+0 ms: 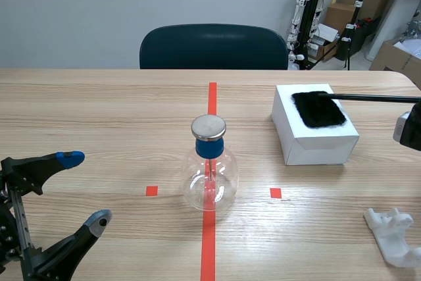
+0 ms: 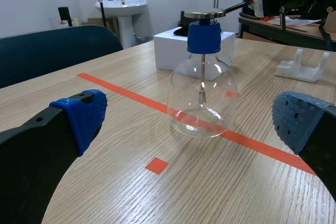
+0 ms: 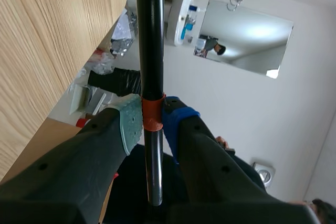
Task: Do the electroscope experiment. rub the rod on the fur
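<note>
The right fingers (image 3: 131, 124) are clamped on the black rod (image 1: 368, 98) at an orange band, one dotted pad on each side of the shaft. The rod's long axis lies nearly level above the counter (image 1: 99, 110). It enters from the robot's right and points toward the left, with its tip at the far edge of the black fur (image 1: 319, 108). The fur lies flat on top of a white box (image 1: 316, 143), which stands on the right half of the counter, well back from its near edge. The left fingers (image 1: 69, 158) stand wide apart and hold nothing, low at the near left. Ahead of them, at the middle of the counter on the orange-red tape line, stands the electroscope (image 1: 209, 169), a clear flask with a blue neck and a flat metal cap, upright and apart from the box. A white plastic stand (image 1: 395, 231) lies at the near right corner. A dark chair (image 1: 214, 47) stands beyond the far edge. Bare wood lies between flask and box and across the whole left half.
</note>
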